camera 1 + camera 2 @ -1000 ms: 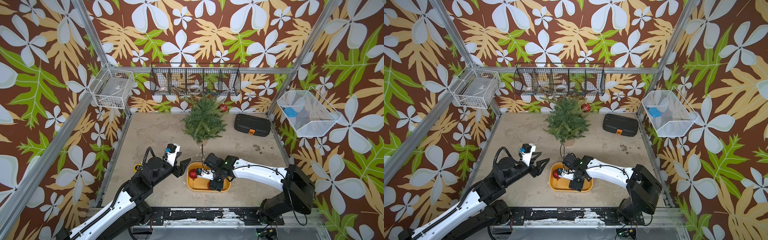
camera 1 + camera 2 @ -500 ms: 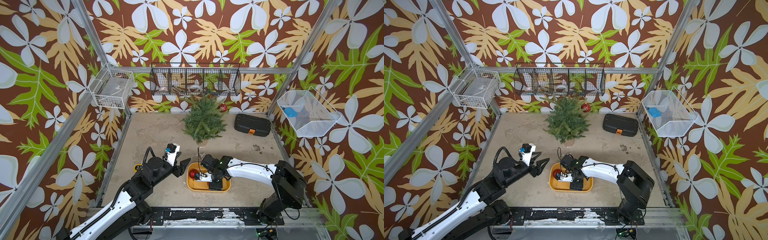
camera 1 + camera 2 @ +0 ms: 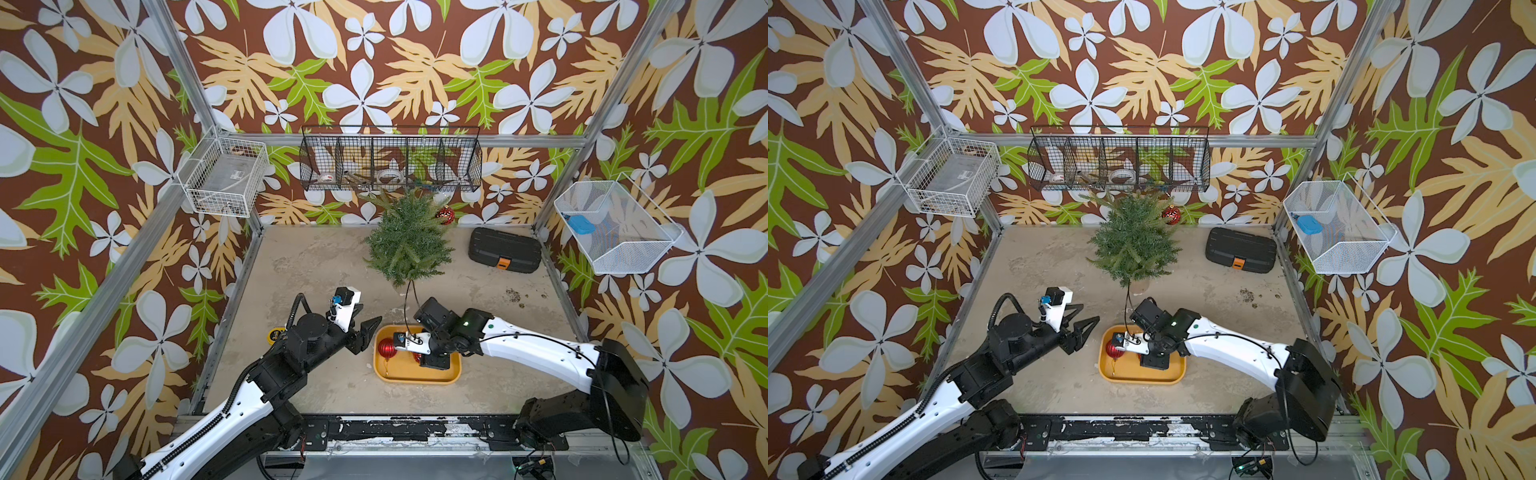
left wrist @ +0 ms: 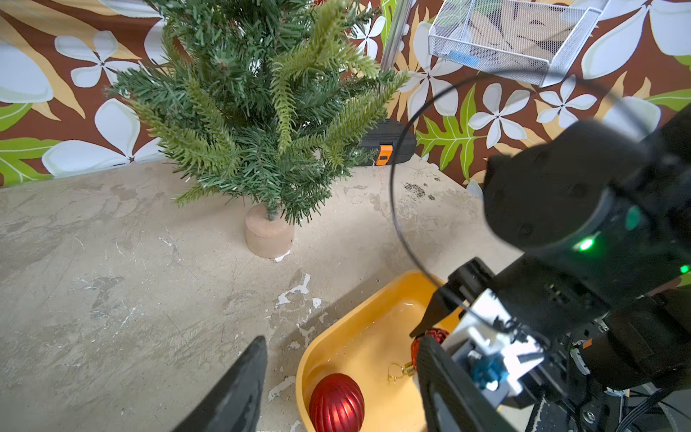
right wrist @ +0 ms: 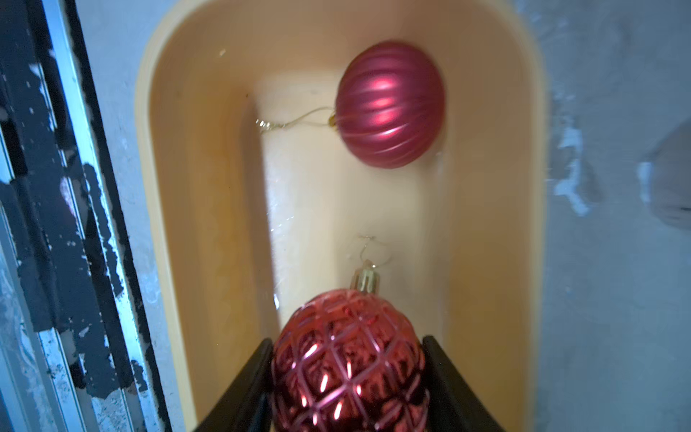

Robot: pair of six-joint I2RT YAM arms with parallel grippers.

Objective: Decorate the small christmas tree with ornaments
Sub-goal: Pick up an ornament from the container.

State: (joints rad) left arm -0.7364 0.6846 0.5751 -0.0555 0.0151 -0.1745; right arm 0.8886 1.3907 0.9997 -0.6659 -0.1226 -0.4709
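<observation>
Ornaments lay in a yellow tray (image 3: 453, 376) on the counter (image 3: 316, 266), the tray sitting near the foot of the small christmas tree (image 3: 405, 241), on the robot's side of it. One lattice bauble (image 5: 349, 368) sat between the right jaws, both black fingers (image 5: 246, 377) flanking its widest part; the wrist view showed them at or almost at its sides, so whether they truly pinched it I could not tell. The ribbed bauble (image 3: 386, 347) rested at the tray's end nearest the left gripper (image 3: 365, 332), its thin gold loop (image 5: 291, 121) trailing on the tray floor. A third red bauble (image 3: 445, 214) already hung on the far side of the tree, toward the back wall.

The left jaws stood spread and empty, hovering just beside the tray.

These baubles looked light, hollow and glossy, so probably slippery and easily cracked by a hard squeeze. A round shell would tend to squirt out of flat fingers unless gripped across its middle, as the right gripper (image 5: 347, 389) was placed to do. The gold cap (image 5: 365, 279) and wire loop pointed away from the jaws, which I judged useful: that loop is the part that must catch on a branch. The tree's needles looked soft and springy, so a branch would likely give way under any push.
</observation>
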